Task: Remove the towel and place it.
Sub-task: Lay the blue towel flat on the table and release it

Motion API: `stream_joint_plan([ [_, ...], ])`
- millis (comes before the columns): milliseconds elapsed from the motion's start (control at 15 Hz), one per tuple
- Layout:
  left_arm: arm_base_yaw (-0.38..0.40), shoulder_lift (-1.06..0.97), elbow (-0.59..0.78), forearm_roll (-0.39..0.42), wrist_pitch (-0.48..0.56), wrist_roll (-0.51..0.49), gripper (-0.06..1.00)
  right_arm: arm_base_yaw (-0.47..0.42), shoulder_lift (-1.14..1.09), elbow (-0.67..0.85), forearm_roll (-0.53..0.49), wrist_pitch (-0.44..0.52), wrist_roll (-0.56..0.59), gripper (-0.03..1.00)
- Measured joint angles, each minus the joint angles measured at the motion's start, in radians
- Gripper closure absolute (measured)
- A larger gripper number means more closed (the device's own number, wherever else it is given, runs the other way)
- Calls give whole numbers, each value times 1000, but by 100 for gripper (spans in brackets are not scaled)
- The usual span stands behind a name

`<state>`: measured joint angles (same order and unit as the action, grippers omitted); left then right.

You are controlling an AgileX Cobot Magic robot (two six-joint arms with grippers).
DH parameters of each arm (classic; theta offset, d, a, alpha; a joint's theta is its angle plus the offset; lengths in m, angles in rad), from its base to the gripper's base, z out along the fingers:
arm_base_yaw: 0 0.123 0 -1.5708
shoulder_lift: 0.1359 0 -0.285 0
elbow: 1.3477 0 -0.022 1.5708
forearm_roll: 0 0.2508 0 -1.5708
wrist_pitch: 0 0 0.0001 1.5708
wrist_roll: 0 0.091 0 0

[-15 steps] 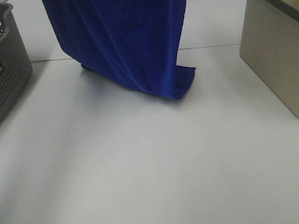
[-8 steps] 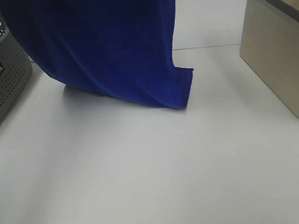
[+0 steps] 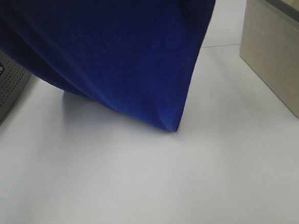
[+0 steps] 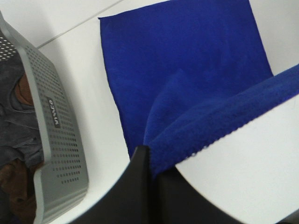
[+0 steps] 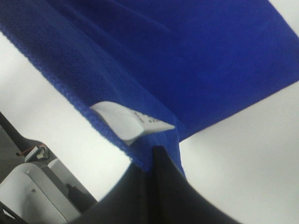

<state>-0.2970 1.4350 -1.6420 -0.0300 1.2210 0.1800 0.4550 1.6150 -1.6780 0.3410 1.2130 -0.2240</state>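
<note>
The deep blue towel (image 3: 110, 58) hangs spread across the top of the high view, its lowest corner touching the white table near the middle. In the left wrist view my left gripper (image 4: 153, 168) is shut on one edge of the towel (image 4: 187, 79), which drapes down to the table. The right wrist view has my right gripper (image 5: 152, 161) shut on the towel (image 5: 187, 60) edge beside its small white label (image 5: 128, 122). Both grippers sit above the high view's frame, except for a dark bit at the top right of the cloth.
A grey perforated basket (image 3: 2, 91) stands at the left; the left wrist view shows this basket (image 4: 56, 140) holding dark clothes. A beige bin (image 3: 278, 51) stands at the right. White table (image 3: 154, 183) lies in front.
The towel has been lowered and spread wider, swinging nearer the camera. Its lower end now lies spread out on the table.
</note>
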Motion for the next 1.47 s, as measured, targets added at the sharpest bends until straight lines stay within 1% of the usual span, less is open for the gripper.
stream_joint_plan([
  [133,-2,-47,60,-52,-1,0,94,6,-59,98,-15,-8,11,95],
  [267,-2,-81,120,-132,-2,0,94,6,-86,121,-57,-7,0,95],
  [333,-9,-97,158,-157,-4,0,94,6,-94,122,-83,-7,-15,95],
  [533,-80,-133,271,-161,-5,-18,94,5,-134,157,-119,-4,-37,95],
  [667,-149,-145,316,-156,-5,-51,94,5,-189,234,-130,-1,-44,95],
  [800,-218,-163,358,-154,-5,-84,94,5,-252,345,-136,2,-46,95],
  [1000,-296,-202,437,-166,-7,-138,94,5,-332,496,-120,1,-46,95],
  [1200,-357,-249,526,-209,-10,-180,94,5,-401,617,-68,1,-46,95],
  [1333,-383,-271,599,-228,-10,-212,94,5,-422,677,-28,-1,-46,95],
  [1467,-390,-275,690,-263,-17,-227,94,5,-424,745,9,-1,-49,95],
])
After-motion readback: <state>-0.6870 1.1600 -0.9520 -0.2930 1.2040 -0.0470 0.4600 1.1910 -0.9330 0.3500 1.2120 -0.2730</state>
